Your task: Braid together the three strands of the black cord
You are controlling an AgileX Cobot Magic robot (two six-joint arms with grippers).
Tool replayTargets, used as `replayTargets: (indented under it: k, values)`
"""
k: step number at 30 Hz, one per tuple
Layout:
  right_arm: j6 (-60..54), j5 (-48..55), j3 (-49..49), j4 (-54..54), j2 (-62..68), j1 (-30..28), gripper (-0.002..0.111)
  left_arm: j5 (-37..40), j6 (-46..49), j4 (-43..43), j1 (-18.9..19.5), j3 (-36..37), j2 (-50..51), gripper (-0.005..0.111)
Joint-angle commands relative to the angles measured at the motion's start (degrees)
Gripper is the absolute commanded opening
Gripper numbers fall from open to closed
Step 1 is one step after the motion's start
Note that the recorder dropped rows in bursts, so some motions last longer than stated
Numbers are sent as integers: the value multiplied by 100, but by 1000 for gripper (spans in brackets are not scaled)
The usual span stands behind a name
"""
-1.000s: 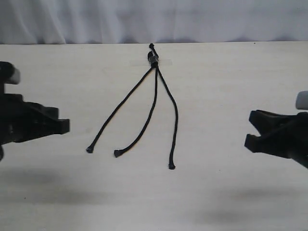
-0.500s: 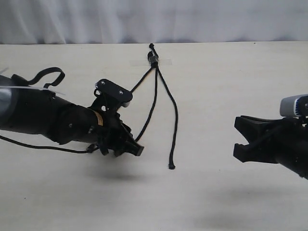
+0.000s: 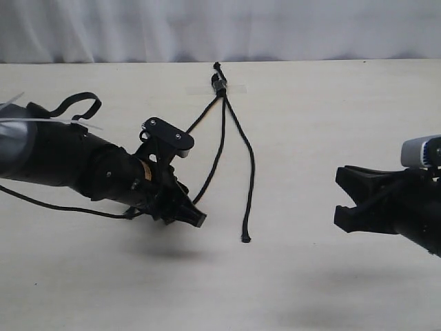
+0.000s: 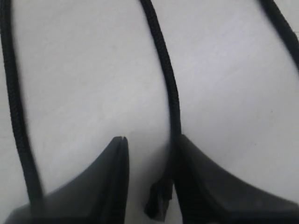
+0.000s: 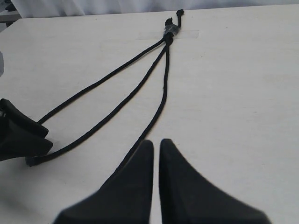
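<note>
The left gripper [image 4: 152, 142] stood with its fingers spread just above the pale surface [image 3: 310, 276]. The frayed, knobby tip of the middle strand [image 4: 171, 88] lay in the gap between them, running along the inner face of one finger without being pinched. The right gripper [image 5: 156, 144] hung well off to the other side, its fingers pressed together and holding nothing.

The black cord [image 3: 222, 131] lay flat in the middle of the surface, a thin woven rope fanned out into the three strands [image 5: 164, 84]. The right strand [image 3: 252, 172] ran free toward the near edge and ended in a small knob, well apart from either gripper. The left strand [image 4: 15, 116] passed just outside the left gripper's fingers, and its end showed just below the arm.

Farther back the strands drew together and met at a knot [image 3: 220, 85] with a small dark lump on it. A strip of clear tape [image 3: 236, 89] lay across that joint, and a short stub of cord stuck out beyond it. A white curtain [image 3: 220, 31] closed off the far edge.
</note>
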Motion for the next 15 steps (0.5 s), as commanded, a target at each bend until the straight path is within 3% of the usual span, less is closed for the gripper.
replayTargets:
  k: [1,9,12,13,15]
  values:
    - [-50,-100,-18,22,18,27,4,136,-59,-37,-42,-170,266,31]
    - [-50,-110,-18,22,18,27,4,241,-59,-37,-42,-170,483,30]
    - [-50,-110,-18,22,18,27,4,504,-50,-37,-42,-170,483,18]
    - [-50,-110,-18,22,18,27,4,648,20,-37,-42,-170,483,6]
    - [-50,-110,-18,22,18,27,4,736,58,-37,-42,-170,483,0]
